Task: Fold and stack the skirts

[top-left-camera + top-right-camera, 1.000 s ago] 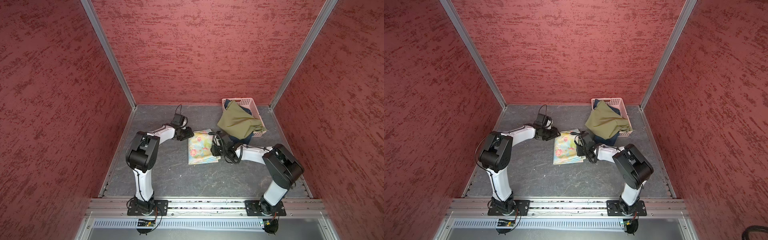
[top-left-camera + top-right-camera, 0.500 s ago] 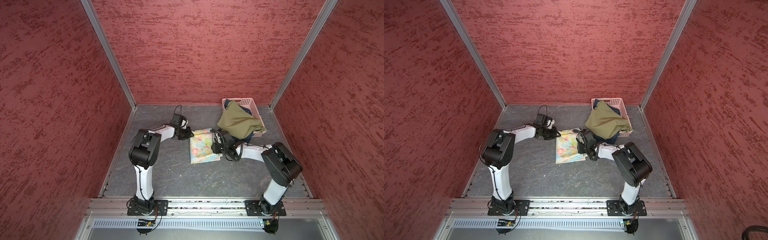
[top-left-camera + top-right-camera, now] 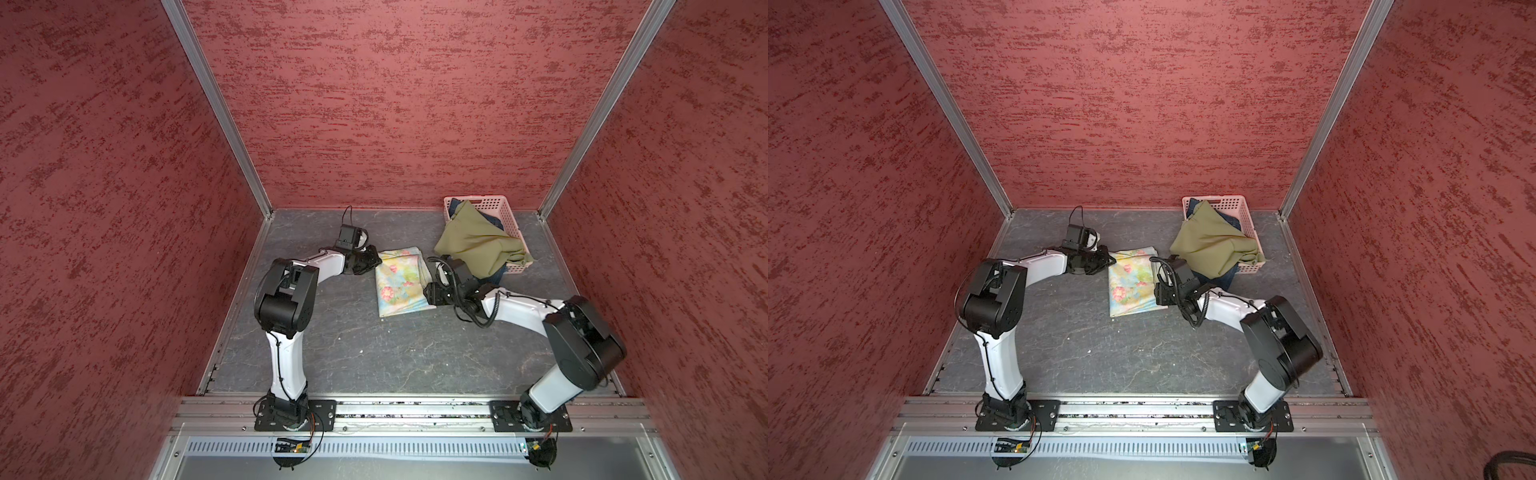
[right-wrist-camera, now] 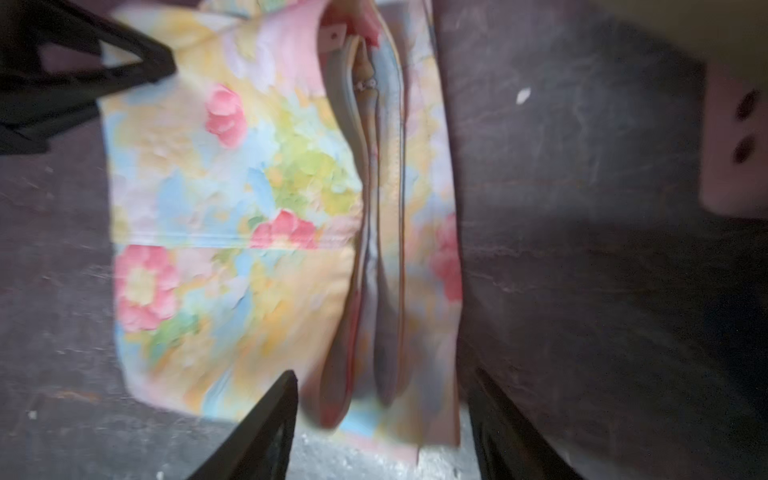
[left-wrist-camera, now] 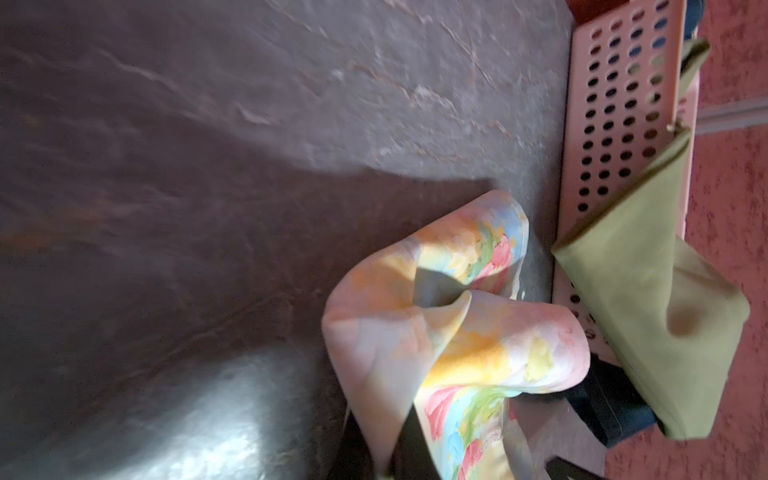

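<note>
Floral skirt (image 3: 400,283) long axis near-to-far

Basket (image 3: 495,205): pink plastic, perforated, at the far right of the floor, close to the back wall; rows of round holes along its side in the left wrist view (image 5: 615,104).
Floor (image 3: 374,353): dark grey mat, veined with pale crack-like lines.
Walls (image 3: 395,104): red, rough-textured panels on three sides.
Corner posts (image 3: 216,108): bare aluminium, rising from both back corners.
Front rail (image 3: 415,409): silver extrusion along the near edge.
Slotted strip (image 3: 395,448): just below the rail.
Cable (image 3: 1512,469): black loop, lower right corner in a top view.
</note>
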Motion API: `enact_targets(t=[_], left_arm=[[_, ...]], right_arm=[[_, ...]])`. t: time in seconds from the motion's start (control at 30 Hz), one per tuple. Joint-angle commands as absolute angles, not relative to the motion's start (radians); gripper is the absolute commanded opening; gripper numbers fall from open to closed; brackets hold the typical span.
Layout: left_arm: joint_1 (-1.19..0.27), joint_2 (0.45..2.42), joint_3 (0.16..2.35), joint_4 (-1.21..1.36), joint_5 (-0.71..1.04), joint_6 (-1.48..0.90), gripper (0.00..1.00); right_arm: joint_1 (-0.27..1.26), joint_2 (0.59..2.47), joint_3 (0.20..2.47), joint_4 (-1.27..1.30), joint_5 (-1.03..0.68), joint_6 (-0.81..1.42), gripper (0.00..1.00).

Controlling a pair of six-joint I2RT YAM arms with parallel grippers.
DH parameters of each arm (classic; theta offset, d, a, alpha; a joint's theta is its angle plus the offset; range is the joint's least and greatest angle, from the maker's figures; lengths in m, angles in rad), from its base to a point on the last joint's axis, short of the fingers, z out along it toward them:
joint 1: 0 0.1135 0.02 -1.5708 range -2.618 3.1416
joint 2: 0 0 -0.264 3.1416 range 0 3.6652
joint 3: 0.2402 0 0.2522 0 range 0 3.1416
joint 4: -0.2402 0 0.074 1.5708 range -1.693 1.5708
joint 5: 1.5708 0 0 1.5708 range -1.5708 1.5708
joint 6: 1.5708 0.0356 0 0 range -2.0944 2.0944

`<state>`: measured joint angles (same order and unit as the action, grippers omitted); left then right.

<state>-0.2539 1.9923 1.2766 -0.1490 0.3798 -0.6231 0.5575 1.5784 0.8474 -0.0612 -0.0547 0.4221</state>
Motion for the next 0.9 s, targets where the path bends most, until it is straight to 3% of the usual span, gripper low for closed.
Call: enact_targets(t=[0.0, 0.3, 0.57, 0.87], left_arm=[[-0.207, 1.943, 1.317, -0.125, 0.254, -0.697, 0.0], [-0.037, 1.917, 1.331, -0.062, 0.093, -0.885, 0.0], [0.149, 1.962, 1.306, 0.093, -0.058, -1.129, 0.0], [0.252, 2.089, 1.338, 0.144, -0.177, -1.387, 0.0]], right_arm=[[0.549, 1.468, 0.837, -0.046, -0.025, 0.425, 0.74], [0.55, 1.294, 0.768, 0.089, -0.035, 0.366, 0.89], [0.551, 1.283, 0.759, 0.168, -0.054, 0.341, 0.9], [0.551, 1.337, 0.779, 0.221, -0.079, 0.33, 0.9]])
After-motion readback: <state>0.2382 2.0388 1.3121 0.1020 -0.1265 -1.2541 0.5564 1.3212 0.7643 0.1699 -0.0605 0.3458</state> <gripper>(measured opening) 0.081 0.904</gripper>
